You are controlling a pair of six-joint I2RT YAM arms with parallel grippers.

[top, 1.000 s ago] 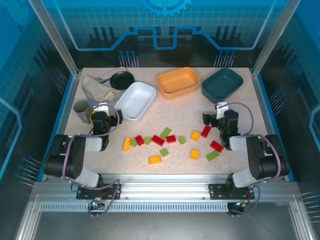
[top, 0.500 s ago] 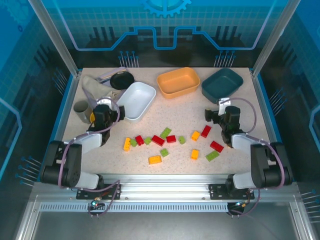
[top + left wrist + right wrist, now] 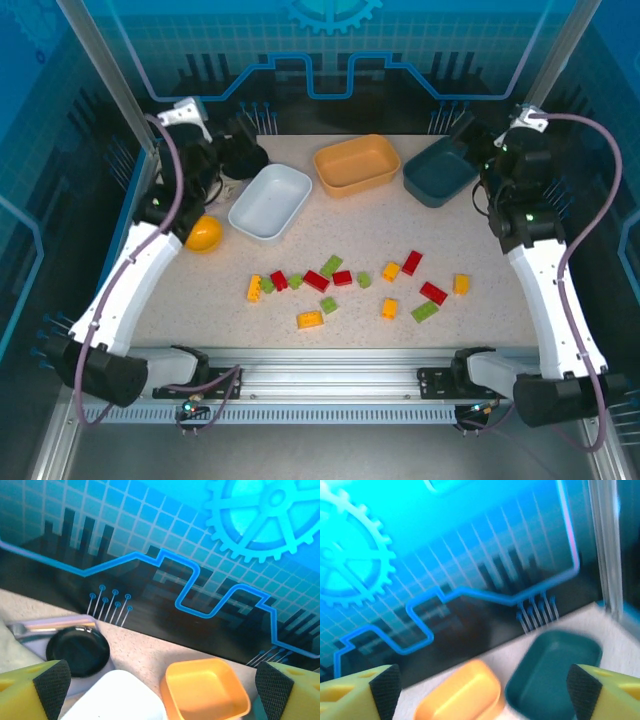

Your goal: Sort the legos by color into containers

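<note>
Left hand (image 3: 164, 685) and right hand (image 3: 485, 690) up high, wide open, empty
Legos (image 3: 316, 281) lie loose mid tabletop (image 3: 480, 320), near side of the empty trays (image 3: 357, 165). They're bunched, so a dropping hand could shove neighbours or pinch two colours.

Black round dish (image 3: 245, 158) sits far left on the speckled table (image 3: 480, 330), resting on a pale lilac piece (image 3: 50, 626). Small yellow bowl (image 3: 203, 234) lies nearer than the dish, slightly left, apart from it. Blue gear-printed backdrop (image 3: 330, 40) stands behind the dish.
</note>
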